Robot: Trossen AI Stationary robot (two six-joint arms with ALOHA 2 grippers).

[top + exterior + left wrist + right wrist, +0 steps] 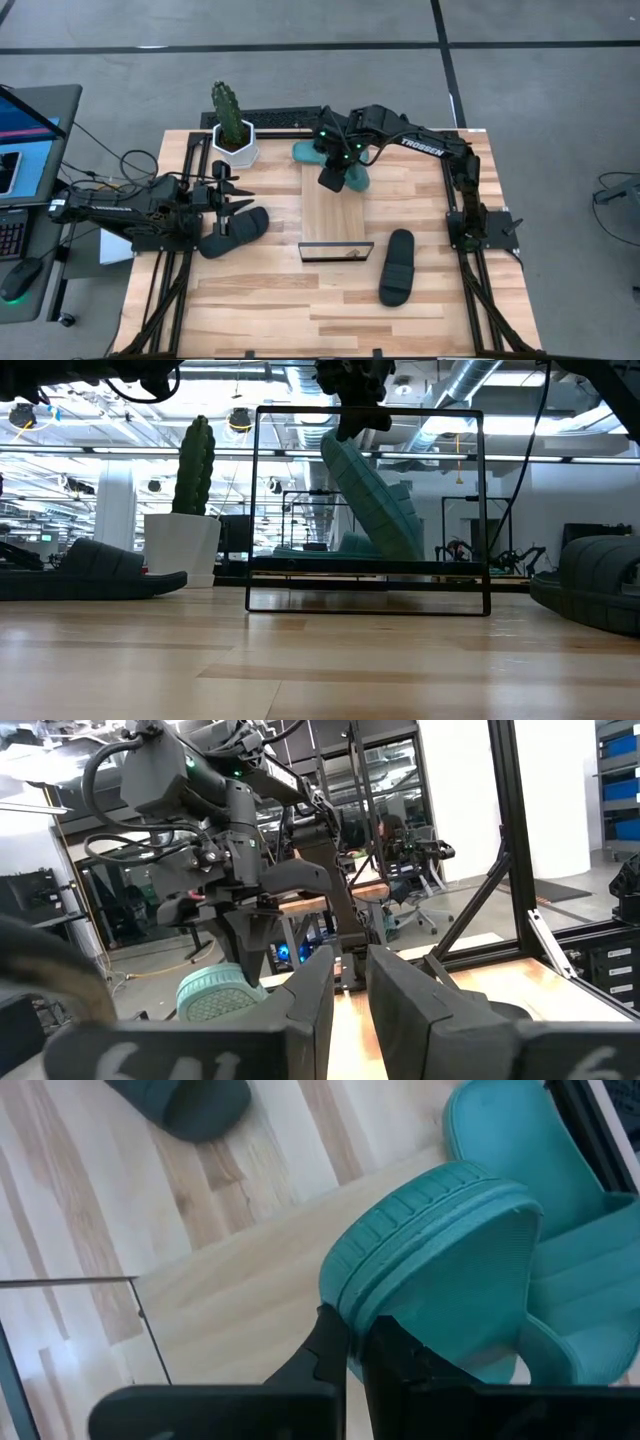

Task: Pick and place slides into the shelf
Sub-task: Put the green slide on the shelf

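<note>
at the table's left side, the left gripper [235,195] hovers high above a black slide [233,232] that lies flat on the tabletop [260,300]. its jaws stand a little apart with nothing between them, as the left wrist view shows, so this slide is not yet picked. behind it, near the table's back edge, stands a cactus [228,112] in a white pot [234,148].

in the middle, the shelf [335,215] runs from the back of the table toward the front, ending in its black wire frame [336,251]. its front stretch is bare wood. at its far end, the right gripper [333,176] reaches in from the right arm and pinches the rim of a teal slide [440,1260], jaws pressed tight on it. in the low view that slide hangs tilted, toe down, over the shelf plank. a second teal slide [520,1140] lies just behind it at the shelf's far end; whether it rests fully on the plank cannot be told.

on the right, the other black slide [397,266] lies on the tabletop, apart from the shelf and untouched.

by this reading, the task is under way: one teal slide is being set down, one seems roughly placed, and both black slides remain.
</note>
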